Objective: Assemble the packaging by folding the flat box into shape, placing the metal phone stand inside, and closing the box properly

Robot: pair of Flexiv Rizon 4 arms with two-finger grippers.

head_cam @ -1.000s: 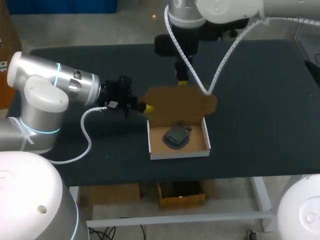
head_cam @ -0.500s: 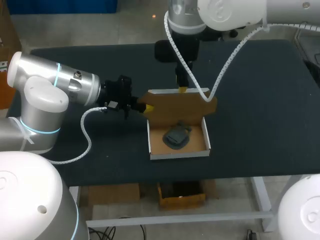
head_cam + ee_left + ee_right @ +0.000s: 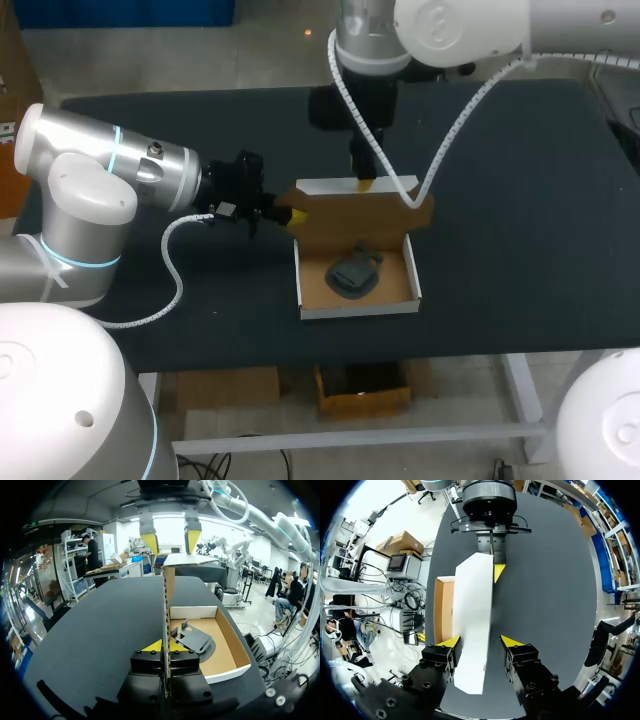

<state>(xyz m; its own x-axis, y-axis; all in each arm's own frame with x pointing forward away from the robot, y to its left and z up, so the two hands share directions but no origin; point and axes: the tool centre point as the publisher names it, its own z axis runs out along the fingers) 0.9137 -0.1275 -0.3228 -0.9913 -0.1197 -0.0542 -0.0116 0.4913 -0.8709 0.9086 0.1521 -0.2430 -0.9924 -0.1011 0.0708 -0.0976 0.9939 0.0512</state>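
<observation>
The cardboard box tray [image 3: 315, 290] sits mid-table with the dark metal phone stand [image 3: 354, 273] lying inside it. Its lid [image 3: 355, 212] stands raised along the tray's far side. My left gripper [image 3: 291, 214] is shut on the lid's left edge; in the left wrist view the lid [image 3: 168, 590] runs edge-on between its fingers [image 3: 159, 645], with the stand [image 3: 192, 639] and tray [image 3: 230, 670] beside it. My right gripper [image 3: 367, 181] hangs over the lid's top edge. In the right wrist view its open fingers [image 3: 512, 641] straddle the white lid [image 3: 475, 615], a gap showing on one side.
The black table [image 3: 500, 200] stretches out wide to the right of the box and in front of it. My right arm's white cable [image 3: 455, 110] loops down in front of the lid. The left arm's cable [image 3: 172, 265] curls on the table left of the box.
The lid still stands, a strip of its white outer face now showing along the top. The right gripper's fingers have spread and moved slightly down toward the box. The left gripper stayed put.
</observation>
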